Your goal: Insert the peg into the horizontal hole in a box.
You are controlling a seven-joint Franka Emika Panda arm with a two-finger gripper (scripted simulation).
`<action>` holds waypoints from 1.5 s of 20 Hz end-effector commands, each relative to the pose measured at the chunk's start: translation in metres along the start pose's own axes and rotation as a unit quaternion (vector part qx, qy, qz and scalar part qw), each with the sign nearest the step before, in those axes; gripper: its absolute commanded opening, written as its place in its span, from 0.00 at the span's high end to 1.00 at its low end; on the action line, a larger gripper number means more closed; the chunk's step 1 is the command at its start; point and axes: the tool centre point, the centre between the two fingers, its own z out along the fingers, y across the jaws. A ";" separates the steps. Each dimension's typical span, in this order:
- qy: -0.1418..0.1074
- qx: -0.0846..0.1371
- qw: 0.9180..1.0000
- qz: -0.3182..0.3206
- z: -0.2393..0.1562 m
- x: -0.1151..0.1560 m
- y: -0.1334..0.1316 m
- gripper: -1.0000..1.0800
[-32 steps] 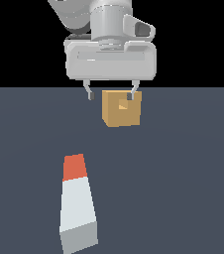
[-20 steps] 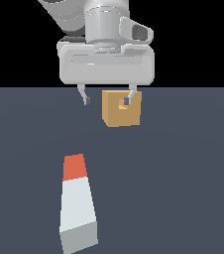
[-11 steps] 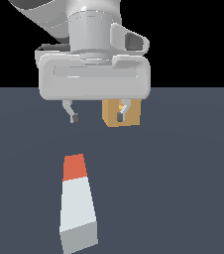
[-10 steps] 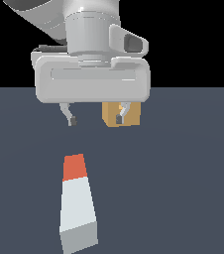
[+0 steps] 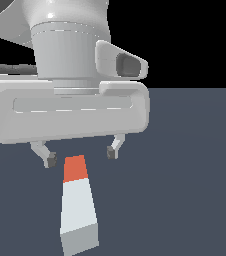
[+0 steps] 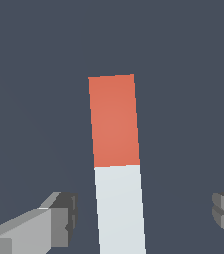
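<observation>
The white Panda hand fills the upper part of the exterior view, its broad housing hanging above the dark slate tabletop (image 5: 195, 175); the fingers (image 5: 49, 159) are spread wide apart and pinch nothing, one dark-tipped pad to each side of the peg's orange-red end; the gripper (image 5: 81, 156) hangs just over the far tip of the peg (image 5: 78, 210), and whether the pads are level with the bar or higher cannot be told from this angle.

The peg lies flat on the tabletop, running from its orange-red end, farthest from the exterior camera, to its white end nearest that camera, where the grey shaded end face shows; it is a long square-sectioned bar, mostly white.

In the wrist view the peg (image 6: 116, 168) sits between the two fingers (image 6: 59, 221), closer to the one that shows as a long grey block than to the other, which appears only at the frame's edge; clear tabletop (image 6: 34, 74) shows between each finger and the bar, so neither touches it; the bar is slightly skewed to the line between the fingers rather than square to it.

The box and its hole are hidden behind the hand in the exterior view, and lie outside the wrist view.
</observation>
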 end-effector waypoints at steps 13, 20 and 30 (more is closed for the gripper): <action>0.000 -0.002 0.999 -0.033 0.023 -0.040 -0.013 0.04; 0.000 -0.001 0.999 -0.032 0.034 -0.039 -0.013 0.04; 0.000 -0.002 0.999 -0.033 0.072 -0.039 -0.013 0.04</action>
